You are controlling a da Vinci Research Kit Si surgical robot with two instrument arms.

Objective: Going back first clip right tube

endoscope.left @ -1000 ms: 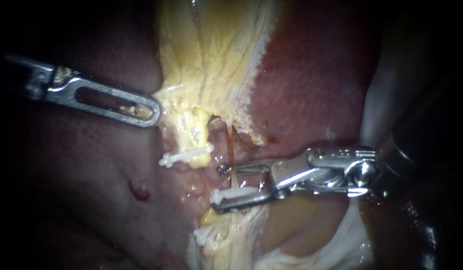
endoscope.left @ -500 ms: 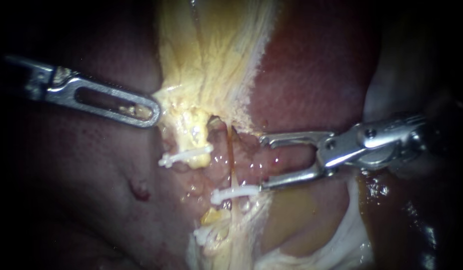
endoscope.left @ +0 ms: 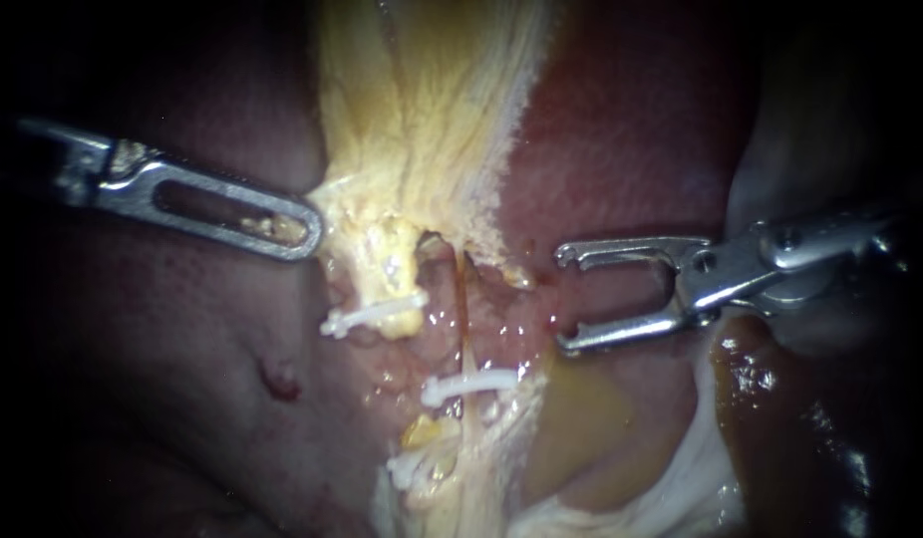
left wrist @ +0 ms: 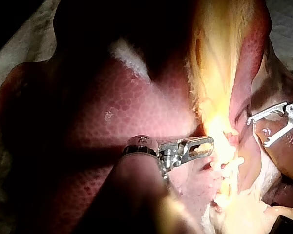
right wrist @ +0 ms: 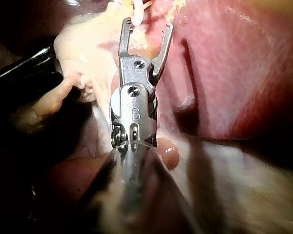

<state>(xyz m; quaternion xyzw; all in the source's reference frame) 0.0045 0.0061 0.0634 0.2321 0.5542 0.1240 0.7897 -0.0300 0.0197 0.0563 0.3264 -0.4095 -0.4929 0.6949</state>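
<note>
A thin brownish tube, the right tube [endoscope.left: 461, 309], runs down the middle of the endoscope view with a white clip [endoscope.left: 469, 386] across it. My right instrument [endoscope.left: 567, 299] stands to the right of that tube, its jaws wide open and empty, clear of the clip. In the right wrist view the right instrument [right wrist: 147, 24] shows the same gap. A thicker yellow tube, the left tube [endoscope.left: 390, 267], carries another white clip [endoscope.left: 372, 313]. My left instrument [endoscope.left: 308, 227] has its jaws shut on the yellow tissue at the gallbladder's [endoscope.left: 422, 110] lower edge, as the left instrument [left wrist: 208, 144] also shows.
A third white clip [endoscope.left: 414, 466] sits lower on the yellow tissue. Red liver [endoscope.left: 621, 130] lies behind and to the right, and dark liver [endoscope.left: 162, 329] spreads on the left with a small red spot [endoscope.left: 279, 381]. Wet brown tissue [endoscope.left: 581, 418] lies below the right instrument.
My right instrument's jaws opened off the white clip, left it on the right tube, and drew back to the right. The left instrument has held still.
</note>
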